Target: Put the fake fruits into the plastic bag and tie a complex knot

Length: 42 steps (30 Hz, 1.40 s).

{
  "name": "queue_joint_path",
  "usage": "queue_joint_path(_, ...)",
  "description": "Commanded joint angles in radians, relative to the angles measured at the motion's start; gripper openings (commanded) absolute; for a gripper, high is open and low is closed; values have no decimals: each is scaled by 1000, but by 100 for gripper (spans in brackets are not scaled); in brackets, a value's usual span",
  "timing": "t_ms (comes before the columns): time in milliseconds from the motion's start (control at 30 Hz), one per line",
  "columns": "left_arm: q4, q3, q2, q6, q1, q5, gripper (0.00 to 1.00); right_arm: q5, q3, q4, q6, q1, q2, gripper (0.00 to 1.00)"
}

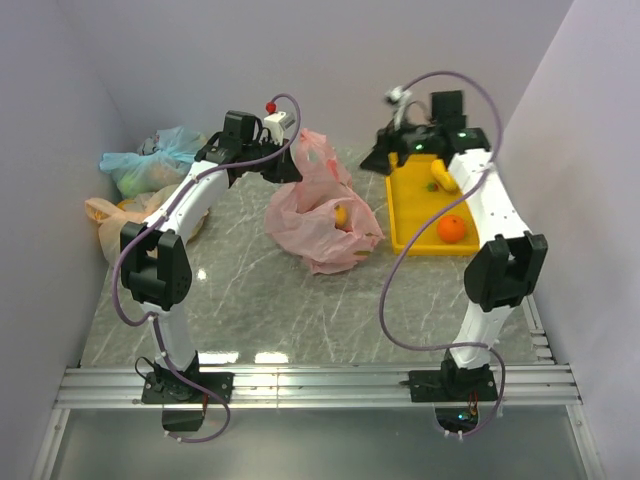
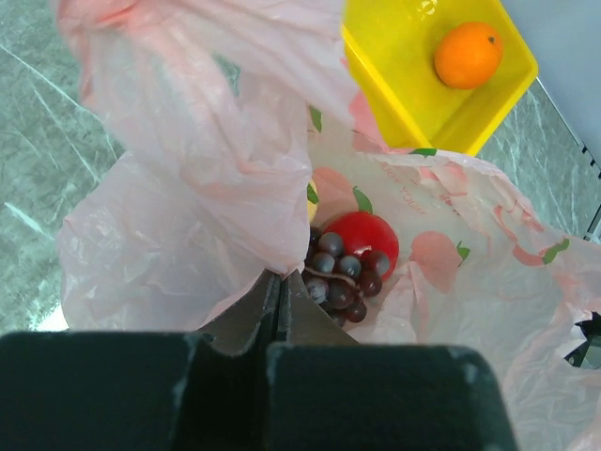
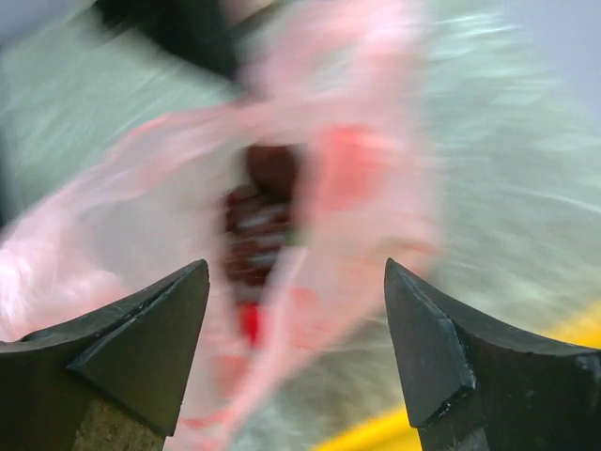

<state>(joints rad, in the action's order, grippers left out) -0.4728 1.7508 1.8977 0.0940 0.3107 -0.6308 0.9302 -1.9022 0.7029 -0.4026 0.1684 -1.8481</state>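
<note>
Left pincer [image 2: 279, 277] pinches the bag [image 2: 188, 188] rim; right pincer [image 3: 296, 268] spread, empty. If film slips, the mouth collapses before the orange [image 2: 468, 54] arrives.

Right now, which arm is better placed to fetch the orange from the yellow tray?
Right. The right end effector is open and empty near the yellow tray with the orange; the left end effector is shut on the plastic bag.

left tool [image 2: 278, 282] jaws pressed together, plastic bag [image 2: 178, 207] film pinched at tips; arm bent, reaching forward. right tool [image 3: 296, 271] jaws wide apart; arm extended forward.
</note>
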Motion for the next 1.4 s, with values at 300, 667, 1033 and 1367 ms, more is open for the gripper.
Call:
queue_joint_path(300, 10, 72, 11, -7, -5, -6, 0, -594, -396, 9, 0, -265, -370, 93)
queue_joint_path(667, 22, 44, 9, 6, -9, 5, 0, -784, -241, -170, -25, -283, -464, 95)
queue_joint_path(1033, -9, 62, 15, -10, -9, 29, 0, -814, -323, -209, -4, -300, -614, 95)
queue_joint_path(1367, 7, 46, 3, -4, -9, 40, 0, -765, -344, -154, 33, -329, -631, 65)
